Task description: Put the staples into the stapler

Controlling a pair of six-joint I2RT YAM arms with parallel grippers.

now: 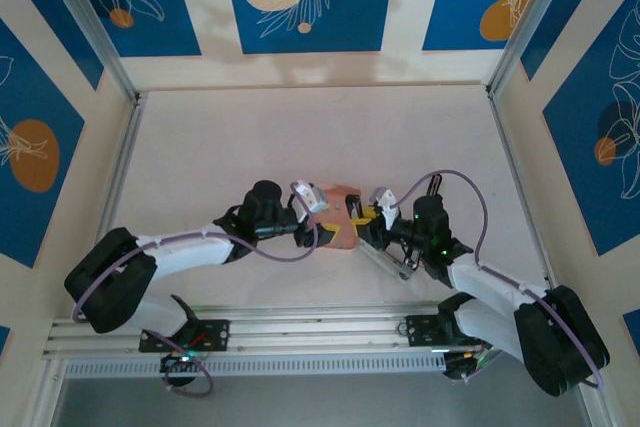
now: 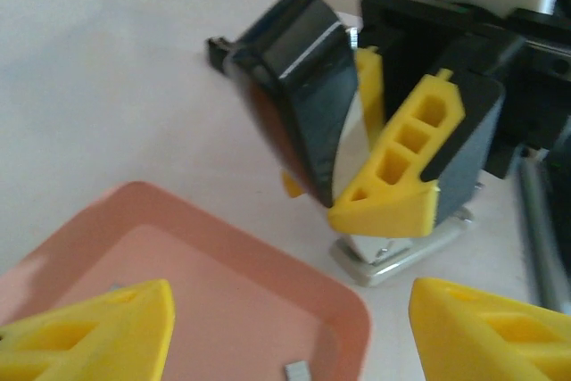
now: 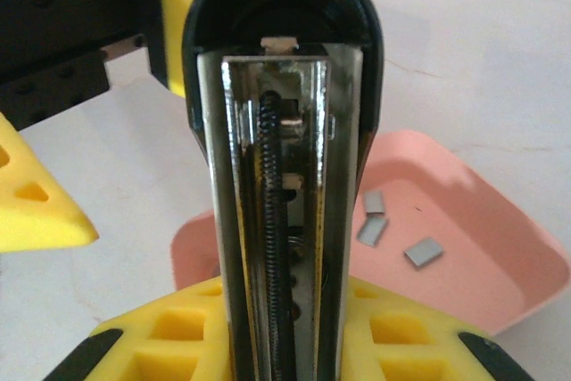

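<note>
Your big white table (image 1: 300, 137) sits inside walls with blue pictures on them. Two arms reach in and meet near the middle of it. The left arm (image 1: 190, 247) comes in from the left side and the right arm (image 1: 495, 292) from the right side.

The pink tray (image 1: 343, 232) lies flat on the table between the two arm tips. It has round corners and a low rim.

The stapler (image 3: 277, 176) is just beside the tray, on the right arm's side. It is open. From the right wrist you can look along its shiny metal channel and see a thin black spring running down the middle. In the left wrist view its black top leans over, and its grey metal end rests on the table next to the tray's corner.

The right gripper (image 3: 285, 345) is clamped on the stapler. One yellow finger presses on each side of it.

The left gripper (image 2: 290, 341) hangs over the tray. Its two yellow fingers are wide apart and nothing is between them.

The staples (image 3: 375, 220) lie loose inside the tray. From the right wrist you can see three little grey strips close together, on the side nearest the stapler. The left wrist view shows one grey strip at the bottom edge, between the left gripper's fingers.
</note>
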